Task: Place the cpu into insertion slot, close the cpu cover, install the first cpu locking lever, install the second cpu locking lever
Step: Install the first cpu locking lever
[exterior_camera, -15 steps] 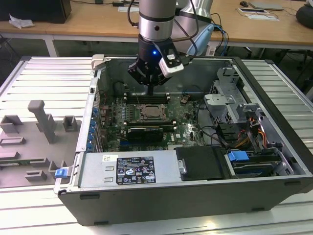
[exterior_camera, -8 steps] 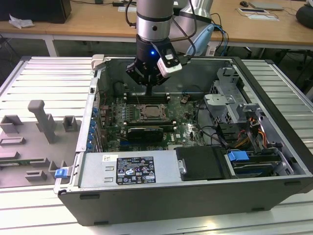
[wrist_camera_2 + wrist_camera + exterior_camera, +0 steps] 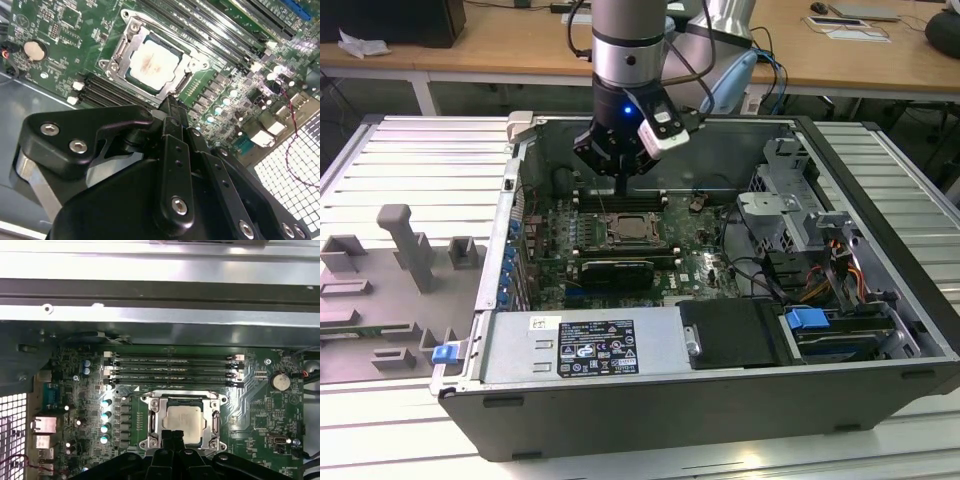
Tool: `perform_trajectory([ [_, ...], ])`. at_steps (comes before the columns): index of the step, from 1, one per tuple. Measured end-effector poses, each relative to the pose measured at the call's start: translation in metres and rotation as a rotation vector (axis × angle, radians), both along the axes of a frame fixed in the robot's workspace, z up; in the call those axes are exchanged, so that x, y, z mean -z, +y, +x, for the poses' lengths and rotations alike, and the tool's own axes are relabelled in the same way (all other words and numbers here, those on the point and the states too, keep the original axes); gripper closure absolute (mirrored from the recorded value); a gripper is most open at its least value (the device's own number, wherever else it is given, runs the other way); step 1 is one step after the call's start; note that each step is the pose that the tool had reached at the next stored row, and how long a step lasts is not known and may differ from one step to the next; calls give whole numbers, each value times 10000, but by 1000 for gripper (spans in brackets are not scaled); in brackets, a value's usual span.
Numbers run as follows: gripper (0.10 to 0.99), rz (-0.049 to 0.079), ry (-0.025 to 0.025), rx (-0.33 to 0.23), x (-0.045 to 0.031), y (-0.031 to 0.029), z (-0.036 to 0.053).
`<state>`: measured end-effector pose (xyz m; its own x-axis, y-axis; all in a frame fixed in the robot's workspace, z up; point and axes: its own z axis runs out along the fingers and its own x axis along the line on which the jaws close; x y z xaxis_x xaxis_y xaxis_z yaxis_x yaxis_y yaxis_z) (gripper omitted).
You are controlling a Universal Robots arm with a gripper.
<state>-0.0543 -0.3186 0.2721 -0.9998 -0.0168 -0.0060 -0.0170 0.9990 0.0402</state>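
Jaws pressed together, nothing between them. In both wrist views they make one narrow black tip pointing at the edge of the socket. Contact with the metal there: cannot tell.

The cpu (image 3: 152,62) is just beyond the tip, seated flat in the insertion slot (image 3: 131,79), pale top up with a brownish smear on it. The cpu cover (image 3: 126,47) lies down around it, its frame bars over the chip's edges and the top showing through the window. A silver tab at one frame corner (image 3: 200,63) may be a lever end. Latched or not: cannot tell.

Handling, my read: the chip is light, thin and rigid with a smooth, slippery lid, and it is likely delicate on the underside. It should be taken by two opposite edges only, never pressed on the face. With the frame over it no edge is free, so it isn't graspable as it sits. The cover looks like thin, stiff sheet metal on a hinge; push on a bar, not through the window. The levers are probably springy wire, best worked at the free end with a shut tip like this one.

Further out, the memory slots (image 3: 172,370) run just beside the socket, and a coin battery (image 3: 280,381) sits off to one side of the green motherboard (image 3: 260,405).

In the exterior view the arm (image 3: 625,60) reaches straight down into the open computer case (image 3: 720,400), which lies on its side on a ribbed metal surface (image 3: 420,140). A grey fixture tray (image 3: 390,290) sits at the exterior view's left, well apart.
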Motion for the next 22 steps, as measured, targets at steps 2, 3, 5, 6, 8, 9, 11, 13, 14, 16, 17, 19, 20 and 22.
perform_trajectory([
  [2, 980, 6, -50, -1, 4, 0, -59],
  [3, 980, 10, -75, -1, 6, 0, -94],
  [5, 980, 19, -106, -4, 12, 0, -170],
  [6, 980, 21, -110, -8, 17, 0, -207],
  [8, 980, 22, -111, -10, 22, 0, -264],
  [9, 980, 24, -113, -8, 27, 0, -299],
  [11, 980, 27, -126, -11, 51, 3, -369],
  [13, 980, 24, -124, -10, 71, 21, -392],
  [14, 980, 24, -124, -9, 79, 36, -401],
  [16, 980, 25, -124, -11, 91, 70, -426],
  [17, 980, 24, -124, -11, 94, 86, -435],
  [19, 980, 25, -125, -10, 103, 159, -447],
  [20, 980, 24, -124, -11, 107, 197, -454],
  [22, 980, 25, -125, -11, 116, 239, -502],
])
